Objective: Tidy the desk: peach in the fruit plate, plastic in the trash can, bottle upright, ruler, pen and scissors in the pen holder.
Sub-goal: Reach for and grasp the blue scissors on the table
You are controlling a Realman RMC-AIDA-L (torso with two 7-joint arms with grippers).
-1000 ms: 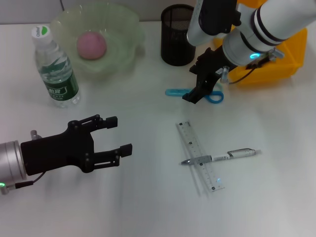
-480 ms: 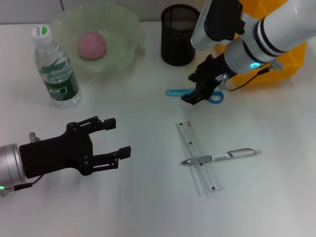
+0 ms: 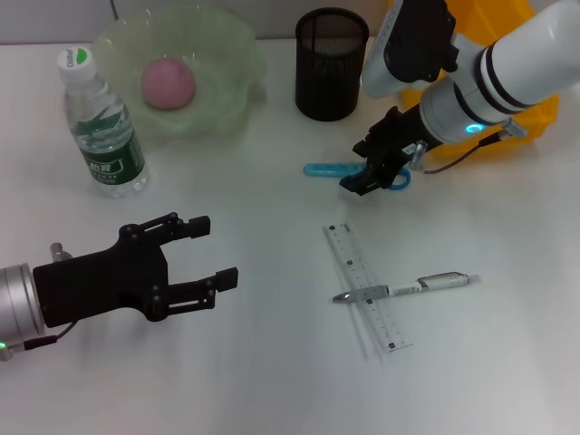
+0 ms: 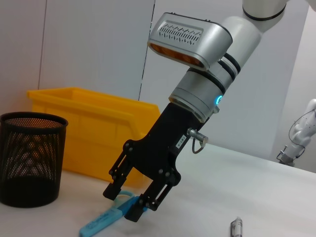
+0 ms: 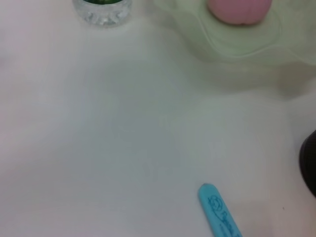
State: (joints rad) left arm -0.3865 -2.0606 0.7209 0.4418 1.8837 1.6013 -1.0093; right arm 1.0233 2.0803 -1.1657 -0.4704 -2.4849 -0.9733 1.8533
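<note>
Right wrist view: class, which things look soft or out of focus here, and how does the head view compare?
Right wrist view: the peach, the fruit plate and the scissors blade cover have soft edges. Head view: sharper, ruler marks readable; faint shadow under the left claw.

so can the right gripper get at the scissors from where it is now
Probably yes. The right gripper hangs open directly over the scissors, which lie flat on the desk with nothing on them; the pen holder stands clear behind.

Robot lab (second robot behind)
</note>
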